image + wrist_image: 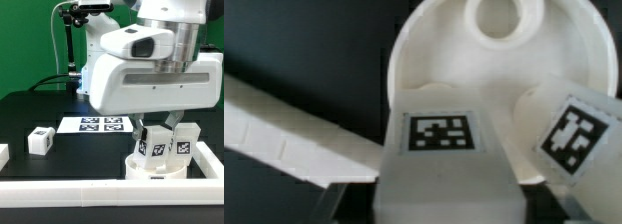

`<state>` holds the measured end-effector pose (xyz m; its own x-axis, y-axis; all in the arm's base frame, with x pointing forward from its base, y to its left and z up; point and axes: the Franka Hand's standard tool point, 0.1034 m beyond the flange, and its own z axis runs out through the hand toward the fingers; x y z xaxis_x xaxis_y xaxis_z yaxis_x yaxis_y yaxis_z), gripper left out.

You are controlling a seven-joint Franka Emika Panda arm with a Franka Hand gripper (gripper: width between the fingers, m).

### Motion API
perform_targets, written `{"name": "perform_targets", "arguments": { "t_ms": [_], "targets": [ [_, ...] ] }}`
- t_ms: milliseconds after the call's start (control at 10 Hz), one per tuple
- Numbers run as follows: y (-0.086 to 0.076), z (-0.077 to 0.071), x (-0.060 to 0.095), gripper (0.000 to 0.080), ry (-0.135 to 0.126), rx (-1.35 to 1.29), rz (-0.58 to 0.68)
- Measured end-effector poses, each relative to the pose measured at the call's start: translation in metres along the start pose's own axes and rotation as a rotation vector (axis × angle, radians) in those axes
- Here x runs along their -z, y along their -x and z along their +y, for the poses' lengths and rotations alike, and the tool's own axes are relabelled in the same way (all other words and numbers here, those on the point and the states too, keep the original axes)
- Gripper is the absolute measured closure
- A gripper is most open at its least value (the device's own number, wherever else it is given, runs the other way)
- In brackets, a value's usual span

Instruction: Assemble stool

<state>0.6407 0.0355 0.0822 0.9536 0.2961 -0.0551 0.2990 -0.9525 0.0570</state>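
White leg [441,150] clamped in the tool [441,202], standing on seat [150,169]

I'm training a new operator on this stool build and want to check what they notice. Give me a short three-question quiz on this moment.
1. True or false: the loose leg lies on the marker board.
2. How many legs stand upright on the seat disc? A one, B two, C four.
3. Fill in: the gripper is shut on a ___.

Key
1. False: it sits on the black table, apart from the board.
2. B: first leg, second leg.
3. Leg: the gripped leg runs between the fingers in the wrist view.
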Motion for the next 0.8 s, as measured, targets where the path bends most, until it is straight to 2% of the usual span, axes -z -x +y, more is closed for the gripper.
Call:
{"name": "perform_targets", "arguments": {
  "t_ms": [100, 200, 800],
  "targets": [
    [0.0002, 0.0016, -0.0002, 0.0459, -0.021, -0.069, 0.006],
    [-0.0008, 0.0022, -0.0002, 0.0459, -0.027, -0.173, 0.013],
    [-0.0008, 0.0012, -0.0002, 0.0459, -0.036, -0.583, 0.006]
  ]
}}
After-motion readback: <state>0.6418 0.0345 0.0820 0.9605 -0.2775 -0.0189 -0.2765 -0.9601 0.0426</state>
